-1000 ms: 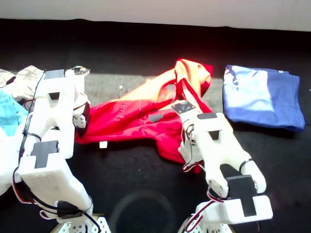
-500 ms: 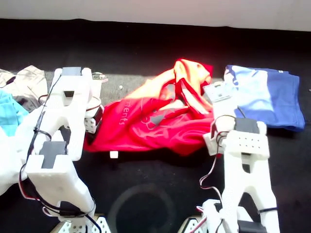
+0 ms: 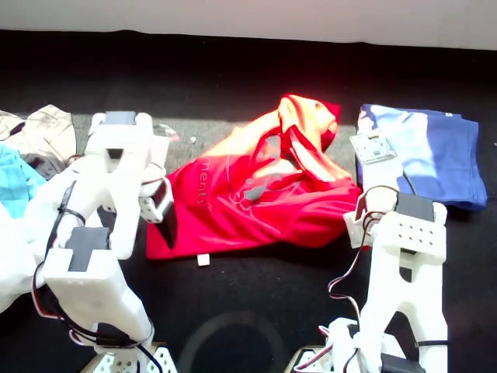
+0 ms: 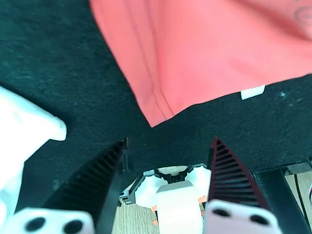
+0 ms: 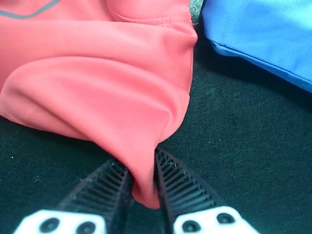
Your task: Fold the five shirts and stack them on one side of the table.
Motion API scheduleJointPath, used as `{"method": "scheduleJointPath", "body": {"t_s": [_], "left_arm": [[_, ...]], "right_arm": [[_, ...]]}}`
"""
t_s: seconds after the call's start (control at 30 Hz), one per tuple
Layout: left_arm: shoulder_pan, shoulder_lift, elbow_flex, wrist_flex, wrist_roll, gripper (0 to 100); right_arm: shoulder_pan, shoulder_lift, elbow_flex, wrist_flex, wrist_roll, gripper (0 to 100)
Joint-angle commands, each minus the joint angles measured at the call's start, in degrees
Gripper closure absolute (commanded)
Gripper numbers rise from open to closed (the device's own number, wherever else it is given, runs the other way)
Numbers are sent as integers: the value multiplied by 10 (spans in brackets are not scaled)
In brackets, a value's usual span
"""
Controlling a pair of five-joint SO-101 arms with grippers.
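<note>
While gripping the red shirt (image 3: 256,202) mid-table with the right gripper (image 5: 144,165) clenched on its edge beside the folded blue shirt (image 3: 423,155), lower the released left gripper (image 4: 169,144) onto the near hem corner, then pull taut evenly

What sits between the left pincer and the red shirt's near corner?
Nothing visible does. The left pincer is open over bare black table, and the red shirt has its corner just ahead of the fingertips, uncovered.
</note>
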Motion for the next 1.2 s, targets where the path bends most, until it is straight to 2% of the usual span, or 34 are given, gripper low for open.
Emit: {"method": "scheduleJointPath", "body": {"t_s": [0.0, 0.13, 0.37, 0.7, 0.93, 1.17], "left_arm": [[18, -30, 29, -52, 10, 748], [2, -25, 61, -166, 10, 748], [-1, -24, 149, -225, -32, 748], [-36, -83, 160, -200, -32, 748], [-37, -120, 196, -207, -58, 748], [-38, -119, 269, -311, -56, 748]], "right_arm": [[5, -22, -2, -8, 7, 993], [5, -22, -2, -8, 7, 993], [5, -22, -3, -7, 7, 993], [5, -22, -3, -7, 7, 993], [5, -22, -3, -7, 7, 993], [5, -22, -3, -7, 7, 993]]}}
